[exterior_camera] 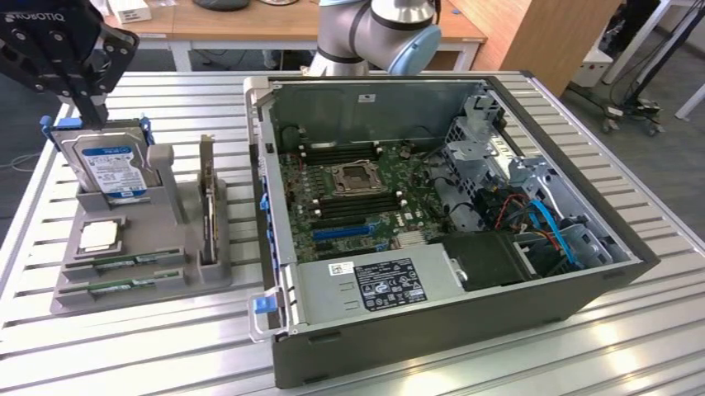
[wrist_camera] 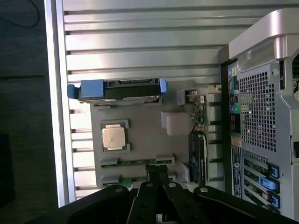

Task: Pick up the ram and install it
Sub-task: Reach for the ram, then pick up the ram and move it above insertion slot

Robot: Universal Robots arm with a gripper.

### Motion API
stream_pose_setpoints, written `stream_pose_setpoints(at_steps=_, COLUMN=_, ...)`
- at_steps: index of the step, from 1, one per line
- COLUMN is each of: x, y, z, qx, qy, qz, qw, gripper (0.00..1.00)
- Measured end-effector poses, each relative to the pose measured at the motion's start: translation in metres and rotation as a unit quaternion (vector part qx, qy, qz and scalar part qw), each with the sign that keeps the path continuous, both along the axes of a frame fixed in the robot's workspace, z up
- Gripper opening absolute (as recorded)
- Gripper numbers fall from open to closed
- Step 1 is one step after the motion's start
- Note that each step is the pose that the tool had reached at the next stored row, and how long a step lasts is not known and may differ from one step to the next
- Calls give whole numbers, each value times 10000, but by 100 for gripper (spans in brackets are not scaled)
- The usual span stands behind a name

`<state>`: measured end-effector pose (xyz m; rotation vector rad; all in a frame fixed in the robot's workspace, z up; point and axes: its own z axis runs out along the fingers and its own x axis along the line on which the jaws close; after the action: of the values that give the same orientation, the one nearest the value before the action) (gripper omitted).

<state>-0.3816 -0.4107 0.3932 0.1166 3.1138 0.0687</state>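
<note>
Two thin green ram sticks lie flat in slots at the front of the grey holder (exterior_camera: 177, 276): one (exterior_camera: 121, 262) and a second (exterior_camera: 119, 285) just in front of it. In the wrist view they show as one ram stick (wrist_camera: 135, 162) and another (wrist_camera: 122, 179), close beside my fingertips. My black gripper (exterior_camera: 94, 111) hangs high at the exterior view's left, above the back corner of the holder. Its fingers are shut together with nothing between them (wrist_camera: 156, 171). The open computer case (exterior_camera: 573, 272) lies at the exterior view's right with its motherboard (exterior_camera: 352, 194) exposed.
On the holder stand a blue-labelled hard drive (exterior_camera: 111, 169), upright at the back, a square processor chip (exterior_camera: 99, 237) and an upright expansion card (exterior_camera: 207, 198). The slatted metal table (exterior_camera: 144, 355) carries everything. The arm's base (exterior_camera: 375, 33) rises behind the case.
</note>
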Motion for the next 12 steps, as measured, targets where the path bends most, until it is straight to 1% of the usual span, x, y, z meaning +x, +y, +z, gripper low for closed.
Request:
stream_pose_setpoints(at_steps=5, x=-5, y=-47, z=0, qx=0, qy=0, qz=0, qw=10000, gripper=10)
stream_pose_setpoints(at_steps=12, x=-5, y=-50, z=0, qx=0, qy=0, qz=0, qw=10000, gripper=10)
